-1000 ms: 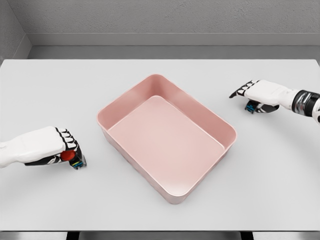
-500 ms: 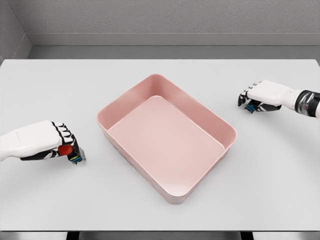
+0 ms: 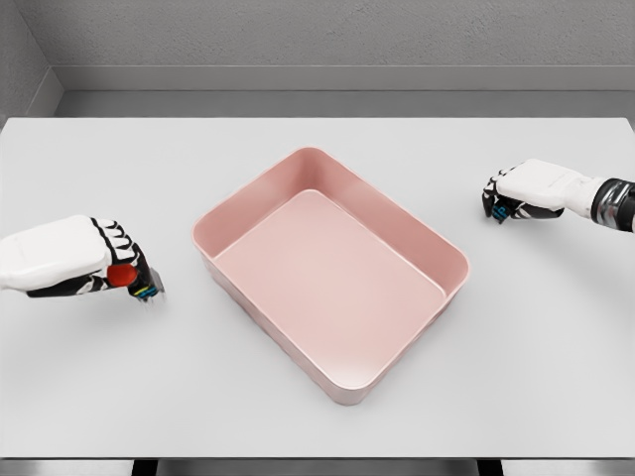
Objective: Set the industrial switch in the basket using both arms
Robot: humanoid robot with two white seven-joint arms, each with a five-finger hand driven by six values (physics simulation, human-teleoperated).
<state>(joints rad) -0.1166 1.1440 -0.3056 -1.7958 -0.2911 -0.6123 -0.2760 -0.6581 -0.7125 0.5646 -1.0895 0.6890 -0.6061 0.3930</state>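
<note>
The small dark industrial switch with a red round button point(image 3: 127, 278) sits at the left side of the pale grey worktop point(image 3: 317, 416), clamped in the curled fingers of the white left hand point(image 3: 94, 266); its red button shows just under the knuckles and a bit of blue and green pokes out at the lower right of the fist. Whether its base touches the surface or hangs just above it, I cannot tell.

Over on the right, the white right hand point(image 3: 518, 193) is closed around a second small dark part with a blue spot point(image 3: 502, 210), mostly hidden beneath the fingers, near the far right edge of the worktop.

Between the two hands stands the pink rectangular plastic basket point(image 3: 213, 226), turned at an angle, well apart from both. Nothing lies inside it.

Behind the worktop runs a grey wall point(image 3: 317, 40).
</note>
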